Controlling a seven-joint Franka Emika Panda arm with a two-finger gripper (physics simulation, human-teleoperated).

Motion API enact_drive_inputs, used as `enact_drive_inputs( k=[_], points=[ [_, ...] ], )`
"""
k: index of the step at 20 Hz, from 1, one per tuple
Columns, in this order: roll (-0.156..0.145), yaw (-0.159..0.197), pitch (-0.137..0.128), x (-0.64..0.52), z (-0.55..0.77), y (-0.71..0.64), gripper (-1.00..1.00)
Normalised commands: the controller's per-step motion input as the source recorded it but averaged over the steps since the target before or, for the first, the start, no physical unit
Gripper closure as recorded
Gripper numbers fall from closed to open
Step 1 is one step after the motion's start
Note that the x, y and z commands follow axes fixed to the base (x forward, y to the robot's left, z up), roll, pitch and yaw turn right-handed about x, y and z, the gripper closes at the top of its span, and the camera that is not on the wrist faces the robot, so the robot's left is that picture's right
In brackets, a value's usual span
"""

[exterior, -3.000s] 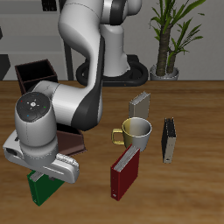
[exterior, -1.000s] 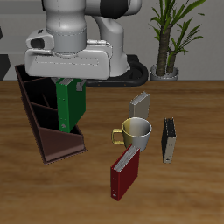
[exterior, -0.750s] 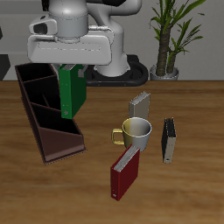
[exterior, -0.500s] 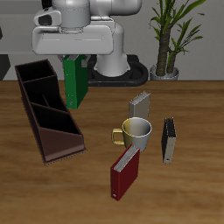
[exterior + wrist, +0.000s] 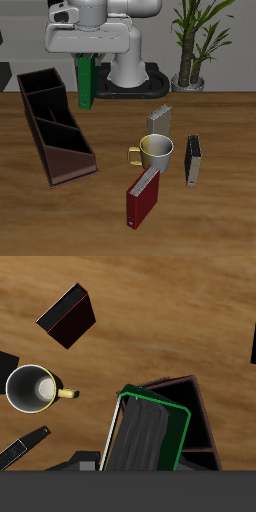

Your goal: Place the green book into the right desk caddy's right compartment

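The green book [image 5: 86,82] hangs upright in the air with my gripper [image 5: 86,58] shut on its top edge, high above the table and just beside the tall end of the right desk caddy [image 5: 52,128]. The caddy is a long dark maroon open box with inner dividers, lying on the table with its low end toward the front edge. In the wrist view the green book [image 5: 150,428] fills the space under my fingers, with the caddy [image 5: 196,416] showing below and beside it.
A white-grey mug [image 5: 154,152] with a yellow handle stands mid-table, with a grey book [image 5: 159,121] behind it, a dark red book [image 5: 142,196] in front and a black book [image 5: 193,160] beside it. A potted plant [image 5: 192,40] stands at the back.
My gripper has carried the green book up from low near the table's front edge, rising and moving back. It now hangs higher, beside the caddy's tall end.
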Motion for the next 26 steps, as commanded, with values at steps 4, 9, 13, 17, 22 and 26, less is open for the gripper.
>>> enact_drive_inputs(
  k=[4, 9, 13, 17, 22, 26],
  points=[
    [-0.047, 0.071, -0.051, -0.58, 0.01, 0.07, 1.00],
    [-0.027, 0.069, -0.079, -0.51, 0.11, 0.09, 1.00],
    [-0.060, 0.064, -0.071, -0.56, 0.05, 0.05, 1.00],
    [-0.048, 0.101, -0.067, -0.44, -0.02, 0.01, 1.00],
    [-0.063, 0.086, -0.053, -0.41, 0.04, 0.00, 1.00],
    [-0.017, 0.104, -0.062, -0.52, 0.07, 0.17, 1.00]
  ],
)
